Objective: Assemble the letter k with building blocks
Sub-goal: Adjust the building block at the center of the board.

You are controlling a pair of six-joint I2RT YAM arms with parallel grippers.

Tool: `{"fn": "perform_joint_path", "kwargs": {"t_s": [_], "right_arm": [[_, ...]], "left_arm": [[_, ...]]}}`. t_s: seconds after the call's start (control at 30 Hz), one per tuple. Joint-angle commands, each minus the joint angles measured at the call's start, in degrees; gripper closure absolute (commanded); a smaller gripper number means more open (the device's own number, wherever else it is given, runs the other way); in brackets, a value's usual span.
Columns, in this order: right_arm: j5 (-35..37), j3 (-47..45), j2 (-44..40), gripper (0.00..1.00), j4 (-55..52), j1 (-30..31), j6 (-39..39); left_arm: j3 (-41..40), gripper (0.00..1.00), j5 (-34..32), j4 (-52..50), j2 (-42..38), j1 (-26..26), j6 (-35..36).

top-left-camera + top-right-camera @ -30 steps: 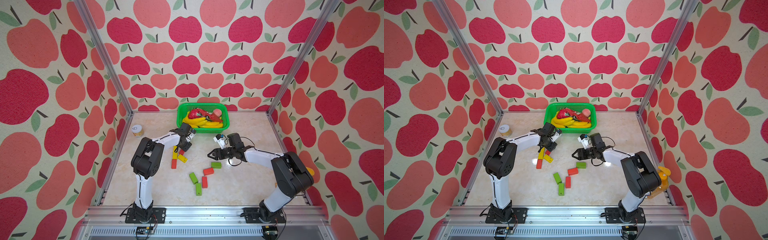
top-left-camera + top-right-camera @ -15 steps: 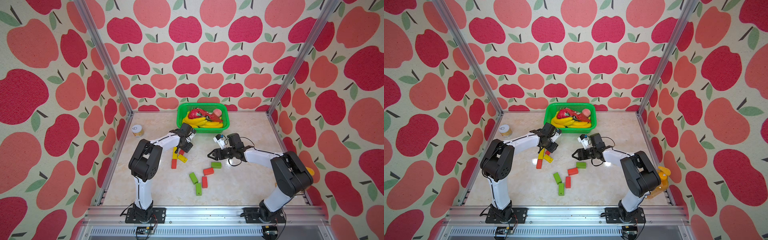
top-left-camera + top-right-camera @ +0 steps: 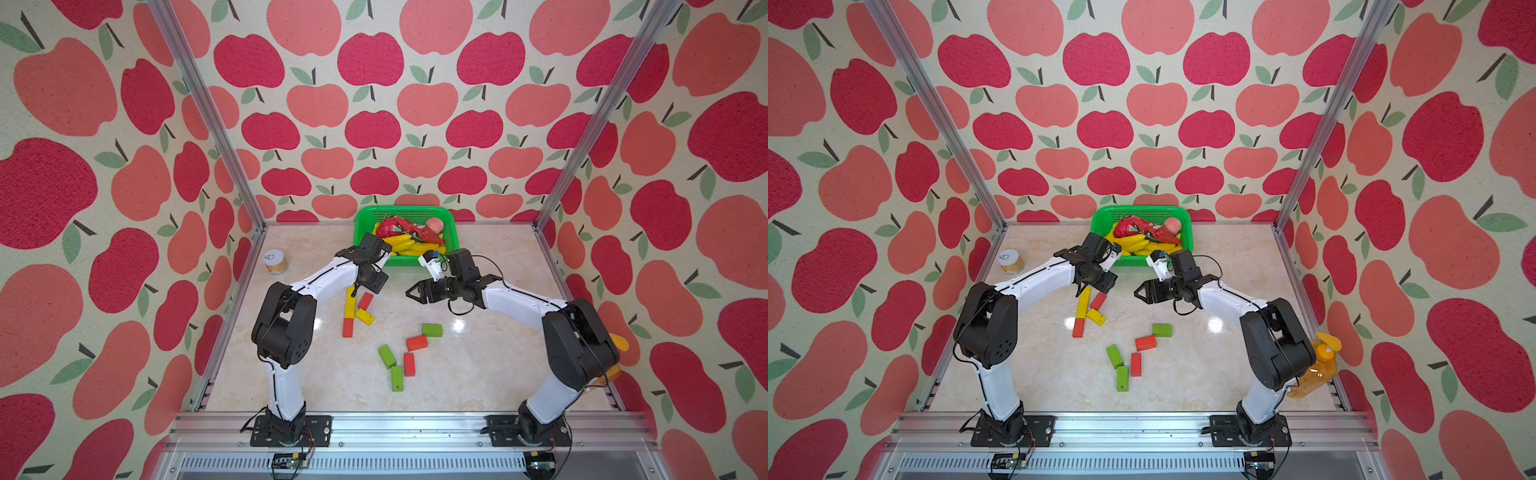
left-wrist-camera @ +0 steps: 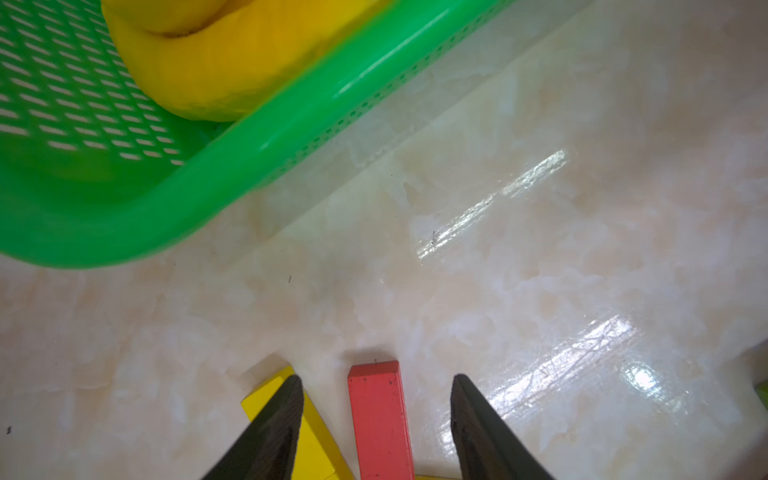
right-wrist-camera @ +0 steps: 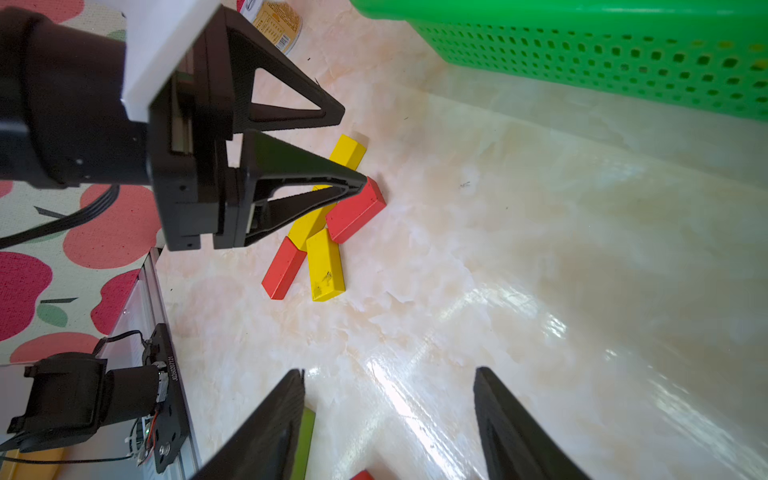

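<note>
Red and yellow bricks form a partial K left of centre. A yellow stem (image 3: 350,300) ends in a red foot brick (image 3: 348,327) at its near end, and a red arm brick (image 4: 380,419) and a yellow arm brick (image 3: 365,317) slant off to the right. The left gripper (image 4: 375,377) straddles the red arm brick, jaws spread with a gap on each side, gripping nothing. One finger overlaps the stem's edge, so a skewed lift could drag either piece out of line. The loose bricks (image 3: 417,343) lie nearer, at centre. The right gripper (image 5: 388,370) hangs spread and empty over bare table to the right. The green basket (image 3: 405,209) crowds the far side, while open floor lies right and near.
</note>
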Motion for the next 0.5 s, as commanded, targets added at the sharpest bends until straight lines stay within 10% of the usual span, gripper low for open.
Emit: {"fn": "perform_joint_path", "kwargs": {"t_s": [0.0, 0.1, 0.47], "right_arm": [[-2.34, 1.16, 3.0, 0.28, -3.14, 0.8, 0.2], [-2.58, 0.8, 3.54, 0.01, -2.17, 0.88, 1.28], [-4.09, -1.28, 3.41, 0.01, 1.71, 0.91, 4.25]], "left_arm": [[0.08, 0.38, 1.25, -2.04, 2.36, 0.9, -0.09], [-0.18, 0.38, 1.97, -3.53, 3.86, 1.04, -0.08], [-3.03, 0.4, 3.59, -3.32, 3.91, 1.43, -0.66]]}}
